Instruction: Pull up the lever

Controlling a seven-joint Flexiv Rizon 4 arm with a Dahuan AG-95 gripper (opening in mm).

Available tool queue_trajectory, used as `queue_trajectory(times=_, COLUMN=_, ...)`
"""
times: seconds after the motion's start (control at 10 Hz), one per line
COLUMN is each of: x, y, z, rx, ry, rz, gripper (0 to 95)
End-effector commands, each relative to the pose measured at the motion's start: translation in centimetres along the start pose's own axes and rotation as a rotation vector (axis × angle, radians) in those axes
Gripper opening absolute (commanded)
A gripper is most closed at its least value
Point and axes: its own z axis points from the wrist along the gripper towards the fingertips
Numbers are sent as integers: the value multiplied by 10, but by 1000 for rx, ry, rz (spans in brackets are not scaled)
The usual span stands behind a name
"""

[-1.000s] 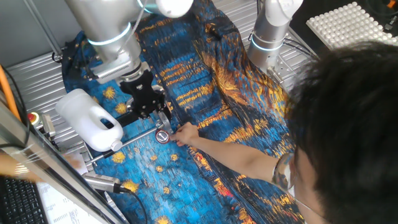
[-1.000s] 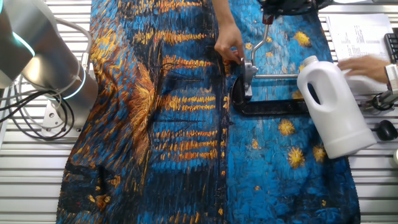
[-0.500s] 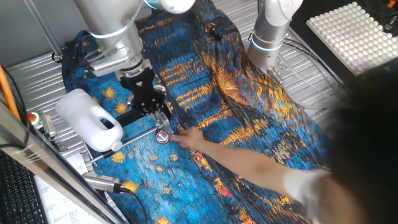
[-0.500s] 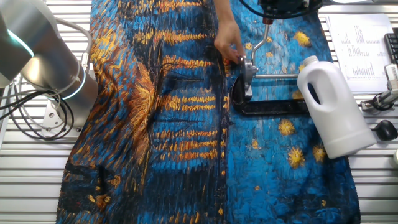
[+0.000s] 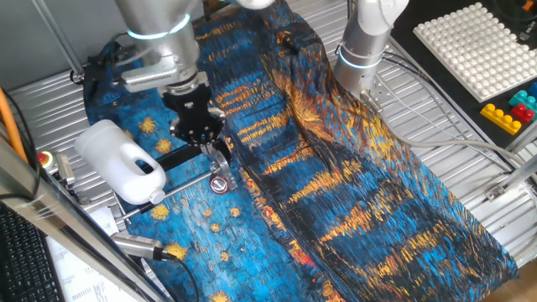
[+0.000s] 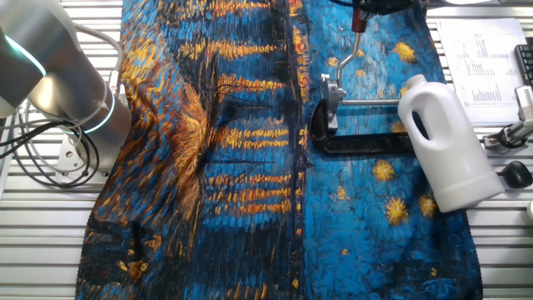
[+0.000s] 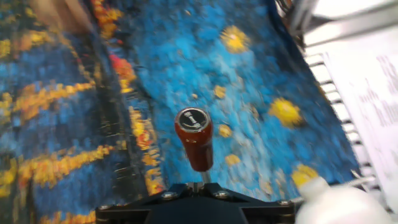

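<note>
In one fixed view the gripper (image 5: 204,134) hangs from the grey arm directly above the black-and-silver clamp (image 5: 214,172), which lies on the blue and orange starry cloth (image 5: 336,184). Just to the clamp's left rests the white jug (image 5: 122,172), and a silver rod (image 5: 168,195) runs from the clamp's silver jaw under the jug's neck. The lever shows here end-on, as a round dark cap just below the black fingers, and whether they are apart or together cannot be made out. In the other fixed view the clamp (image 6: 333,125) lies on the cloth (image 6: 233,150) with the jug (image 6: 450,142) against its right end; the lever (image 6: 356,42) stands up from the clamp's far side, its dark red sleeve at the top edge right under the gripper (image 6: 360,12), which is mostly cut off, so its grip cannot be told. In the hand view, blurred, the lever (image 7: 194,140) points toward the camera, red sleeve with a dark cap on top, rising over the cloth (image 7: 74,124); the jug (image 7: 336,202) shows at lower right. The gripper's black fingers show at the bottom edge.
</note>
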Motion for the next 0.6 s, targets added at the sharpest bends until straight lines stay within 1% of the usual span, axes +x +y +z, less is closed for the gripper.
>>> queue_trajectory(times=0.1, x=12, y=-4, z=-3, rx=70, ry=38, rz=230, gripper=0)
queue_trajectory(times=0.2, x=10, y=-7, z=-3, rx=66, ry=27, rz=384, gripper=0)
queue_trajectory(times=0.3, x=10, y=-7, z=-3, rx=99, ry=72, rz=585, gripper=0)
queue_trajectory(times=0.4, x=10, y=-7, z=-3, rx=122, ry=99, rz=713, gripper=0)
queue_trajectory(times=0.5, x=10, y=-7, z=-3, rx=148, ry=116, rz=888, gripper=0)
queue_trajectory(times=0.6, x=10, y=-7, z=-3, rx=153, ry=110, rz=997, gripper=0)
